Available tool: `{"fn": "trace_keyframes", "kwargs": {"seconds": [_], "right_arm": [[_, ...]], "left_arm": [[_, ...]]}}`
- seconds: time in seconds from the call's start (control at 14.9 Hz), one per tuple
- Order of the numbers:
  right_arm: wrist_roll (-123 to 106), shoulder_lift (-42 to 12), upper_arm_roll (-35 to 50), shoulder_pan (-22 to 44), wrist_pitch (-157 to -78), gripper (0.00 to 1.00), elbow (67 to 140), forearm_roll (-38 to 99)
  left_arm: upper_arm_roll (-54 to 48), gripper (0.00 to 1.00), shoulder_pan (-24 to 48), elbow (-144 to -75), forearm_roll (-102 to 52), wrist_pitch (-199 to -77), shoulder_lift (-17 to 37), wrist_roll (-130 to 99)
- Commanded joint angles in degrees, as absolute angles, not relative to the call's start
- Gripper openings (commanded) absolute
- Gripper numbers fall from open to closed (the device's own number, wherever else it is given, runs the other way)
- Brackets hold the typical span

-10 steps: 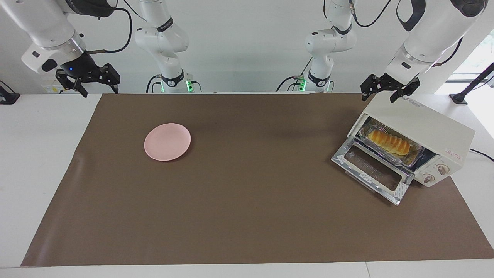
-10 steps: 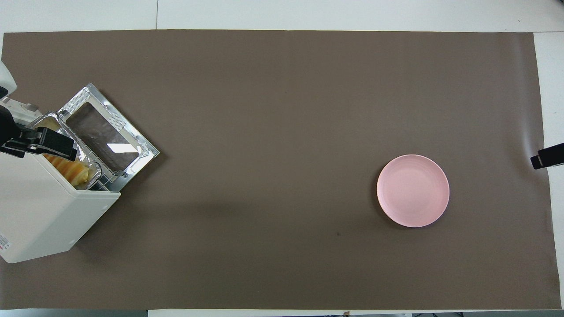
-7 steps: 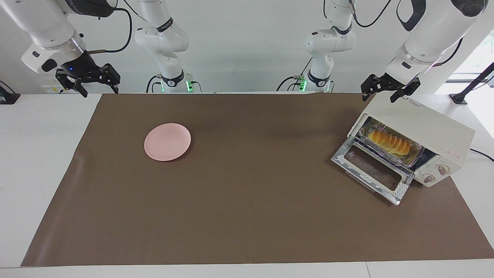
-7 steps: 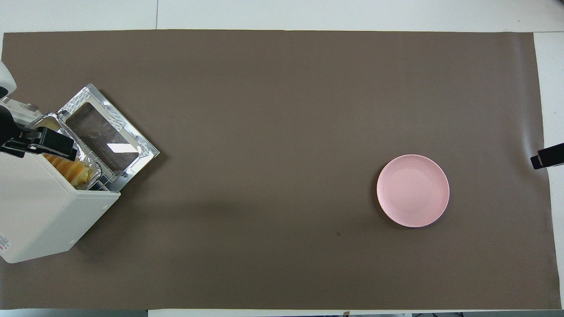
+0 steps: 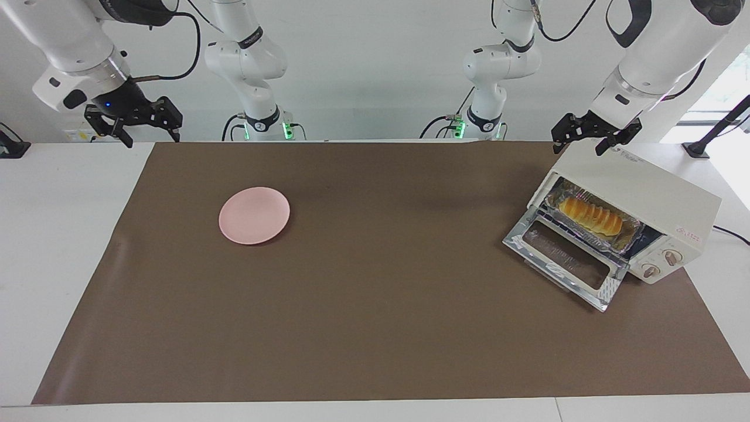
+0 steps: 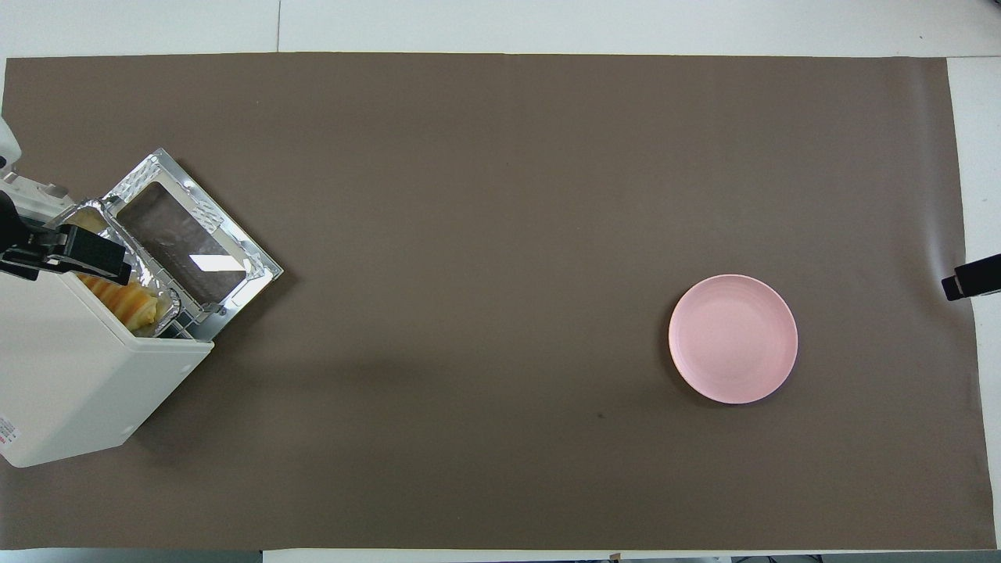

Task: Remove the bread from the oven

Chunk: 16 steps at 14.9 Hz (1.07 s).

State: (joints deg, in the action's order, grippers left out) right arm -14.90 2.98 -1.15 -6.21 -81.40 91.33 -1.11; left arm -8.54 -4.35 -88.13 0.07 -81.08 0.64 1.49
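The cream-white oven (image 5: 644, 187) stands at the left arm's end of the table, its glass door (image 5: 565, 258) dropped open. The golden ridged bread (image 5: 589, 215) lies inside on a crinkled foil tray (image 5: 628, 232). In the overhead view the bread (image 6: 125, 301) peeks out under the oven's (image 6: 70, 375) top edge. My left gripper (image 5: 577, 147) is open and hovers over the oven's top corner nearest the robots, holding nothing; overhead it (image 6: 59, 254) covers part of the tray. My right gripper (image 5: 151, 140) is open and empty, waiting at the right arm's end.
A round pink plate (image 5: 254, 215) sits on the brown mat (image 5: 375, 328) toward the right arm's end; it also shows in the overhead view (image 6: 733, 338). The open door (image 6: 191, 242) juts out over the mat.
My left gripper has drifted slightly toward the left arm's end of the table above the oven top. The right arm, bread, oven and plate have not moved.
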Motion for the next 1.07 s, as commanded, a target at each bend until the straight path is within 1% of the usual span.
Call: {"fn": "trace_keyframes", "kwargs": {"seconds": [0.0, 0.07, 0.13, 0.27, 0.33, 0.47, 0.54, 0.67, 0.8, 0.87, 0.94, 1.0], "right_arm": [[-14.2, 3.9, -0.7, -6.6, -80.9, 1.0, 91.9, -1.2], [-14.2, 3.9, -0.7, -6.6, -80.9, 1.0, 92.0, -1.2], [-14.2, 3.9, -0.7, -6.6, -80.9, 1.0, 92.0, -1.2], [-14.3, 3.9, -0.7, -6.6, -80.9, 1.0, 92.0, -1.2], [-14.2, 3.9, -0.7, -6.6, -80.9, 1.0, 92.0, -1.2], [-14.3, 3.9, -0.7, -6.6, -80.9, 1.0, 91.9, -1.2], [-14.2, 3.9, -0.7, -6.6, -80.9, 1.0, 92.0, -1.2], [-14.3, 3.9, -0.7, -6.6, -80.9, 1.0, 92.0, -1.2], [-14.2, 3.9, -0.7, -6.6, -81.0, 1.0, 92.0, -1.2], [-14.3, 3.9, -0.7, -6.6, -80.9, 1.0, 91.9, -1.2], [-14.2, 3.9, -0.7, -6.6, -80.9, 1.0, 92.0, -1.2], [-14.2, 3.9, -0.7, -6.6, -80.9, 1.0, 92.0, -1.2]], "left_arm": [[-9.2, 1.0, -4.1, -88.5, 3.8, -82.7, 0.6, -3.3], [-9.2, 1.0, -2.6, -85.2, 4.6, -79.5, 4.9, -4.3], [-8.9, 1.0, -1.2, -78.7, 4.7, -77.3, 9.6, -7.1], [-8.7, 1.0, -0.9, -68.4, 4.3, -74.2, 18.3, -17.1], [-8.6, 1.0, 0.8, -65.0, 4.9, -74.0, 21.8, -22.2], [-6.2, 1.0, 4.6, -65.0, 9.4, -77.5, 24.3, -28.7], [-5.4, 1.0, 5.5, -68.1, 11.3, -80.7, 24.0, -30.4], [-3.2, 1.0, 5.5, -76.3, 13.9, -88.2, 22.2, -33.1], [-1.2, 1.0, 5.4, -90.0, 14.8, -97.9, 17.0, -35.6], [-0.6, 1.0, 5.3, -94.9, 15.6, -101.1, 15.0, -35.9], [-0.1, 1.0, 5.2, -98.1, 15.9, -102.8, 13.6, -36.0], [0.6, 1.0, 4.8, -99.5, 15.9, -103.6, 13.2, -36.0]]}}
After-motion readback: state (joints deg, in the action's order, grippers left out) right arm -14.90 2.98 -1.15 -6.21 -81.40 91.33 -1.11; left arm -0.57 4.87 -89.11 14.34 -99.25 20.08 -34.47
